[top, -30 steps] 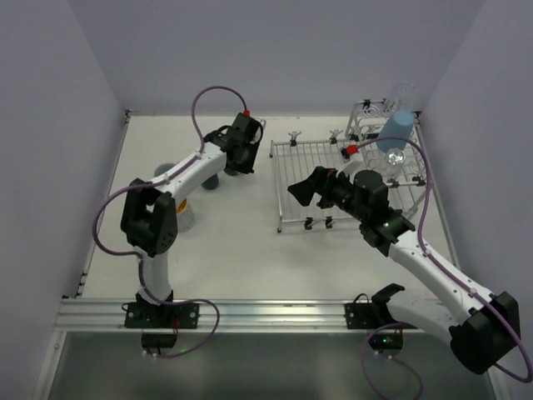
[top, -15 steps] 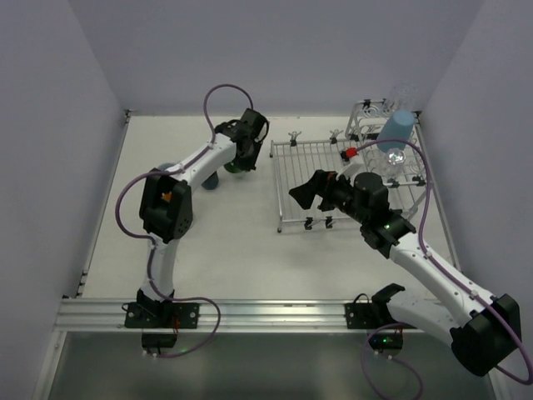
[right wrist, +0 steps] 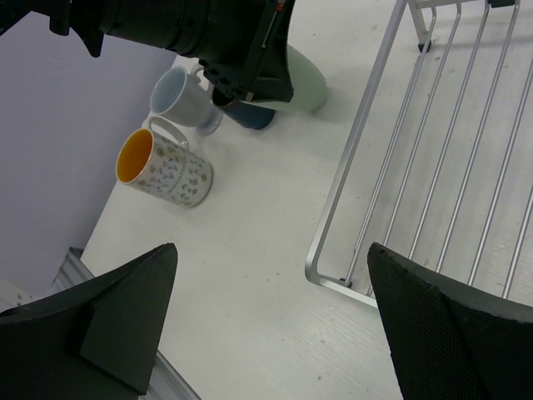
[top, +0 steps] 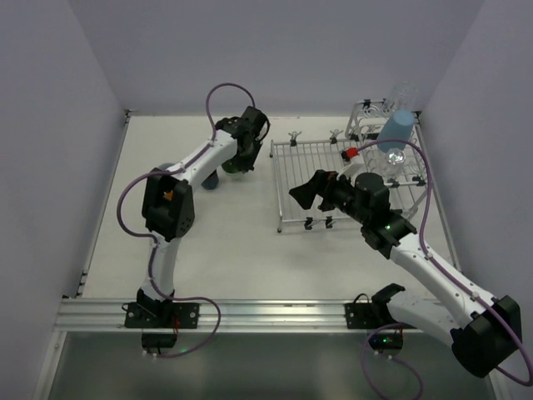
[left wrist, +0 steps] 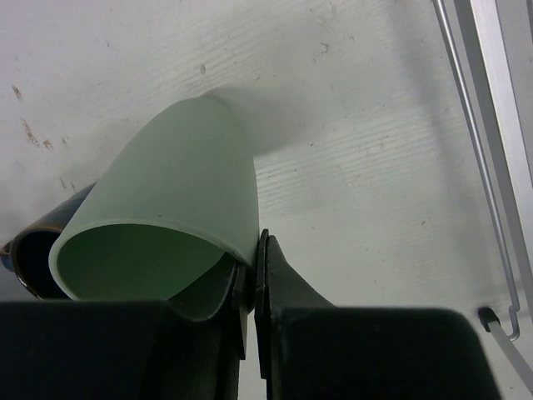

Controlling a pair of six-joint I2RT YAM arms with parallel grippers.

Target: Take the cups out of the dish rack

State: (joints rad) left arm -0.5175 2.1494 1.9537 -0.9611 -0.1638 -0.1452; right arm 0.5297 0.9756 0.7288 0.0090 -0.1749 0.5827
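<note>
Left end effector (left wrist: pixel 254 258) was pinched nearly closed on the rim of the green cup (left wrist: pixel 166 192), one finger inside the mouth and one outside. The cup was upright, its closed end touching the counter (top: pixel 225 242); from the wrist view I looked partly into its mouth. It was off the rack (top: pixel 279 187), just left of the rack's far left corner.

Dark blue mug (left wrist: pixel 29 250) sat right beside the green cup, touching or nearly so; I couldn't tell which. The right wrist view showed the same cluster on the counter: green cup (right wrist: pixel 304 83) under my left end effector (right wrist: pixel 250 71), dark blue mug (right wrist: pixel 250 117) against it, then a grey-blue mug (right wrist: pixel 183 96) and a white mug (right wrist: pixel 166 171) with an orange inside. The white one stood slightly apart from the rest.

Right end effector (top: pixel 301 193) was wide open and held nothing, hovering over the flat grid part of the rack (right wrist: pixel 375 150).

In the raised part of the rack, a light blue tumbler (top: pixel 396 129) leaned mouth-down, with a clear glass (top: pixel 405 92) behind it.
</note>
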